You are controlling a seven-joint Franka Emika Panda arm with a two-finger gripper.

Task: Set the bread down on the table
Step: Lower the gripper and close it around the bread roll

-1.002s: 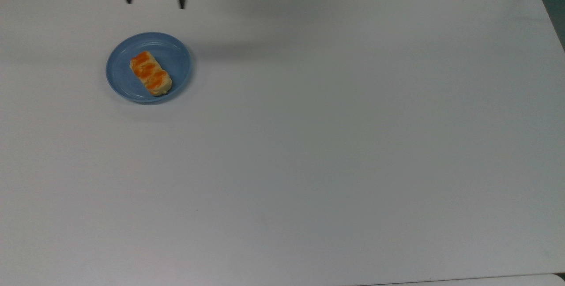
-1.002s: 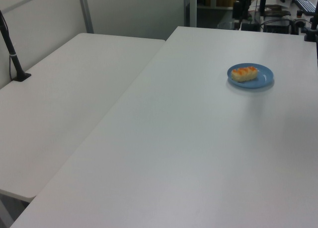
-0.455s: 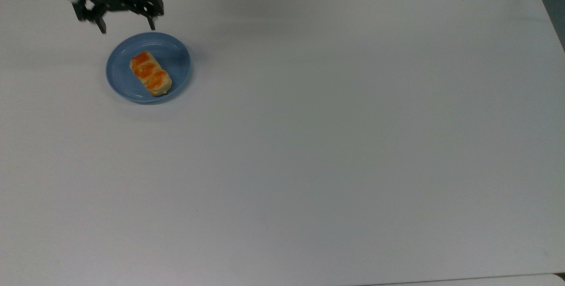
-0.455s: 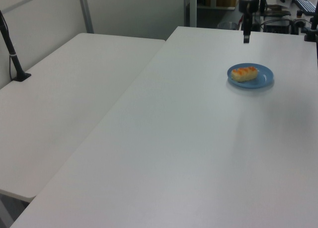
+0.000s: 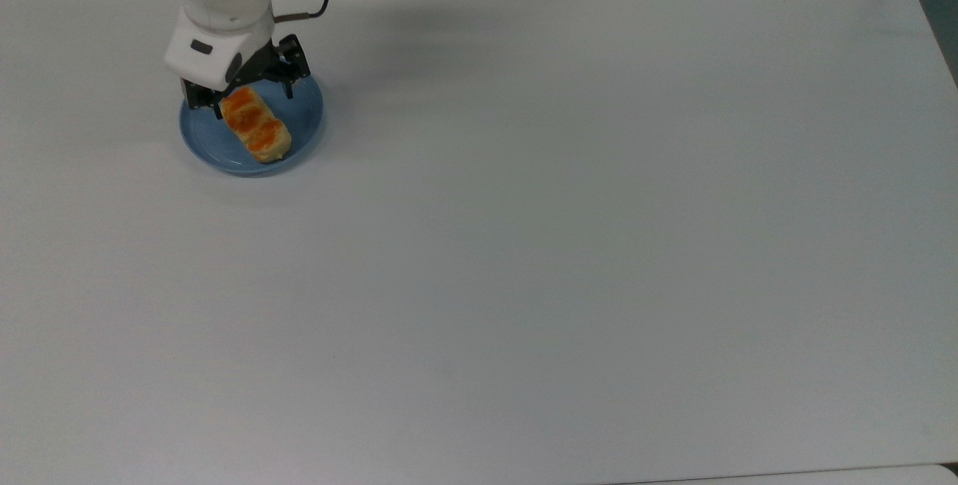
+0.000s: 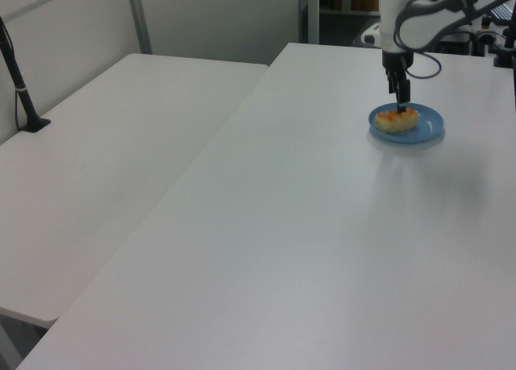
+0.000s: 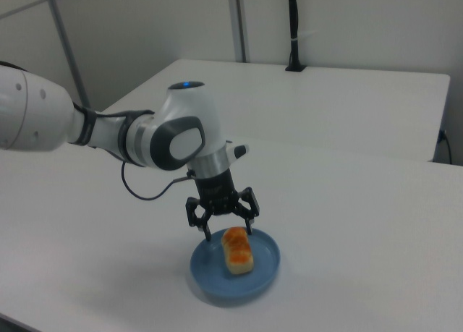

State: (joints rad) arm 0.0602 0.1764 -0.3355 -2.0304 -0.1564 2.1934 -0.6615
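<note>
Bread [image 5: 255, 124], tan with orange glazed patches, was seen lying on the plate [image 5: 303, 124]; the gripper [image 5: 253, 99] was held spread astride its end, with bare table [image 5: 569, 245] stretching wide beyond.

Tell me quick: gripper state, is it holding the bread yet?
Gripper: open, holding nothing, its fingers straddling one end of the bread, which lies on the blue plate.

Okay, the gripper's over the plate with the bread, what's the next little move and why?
Probably lower a little further, then close. The gripper is open and straddles one end of the bread, which lies untouched on the blue plate. It seems slightly above the bread, so going lower should give the fingers a firmer hold before lifting.
</note>
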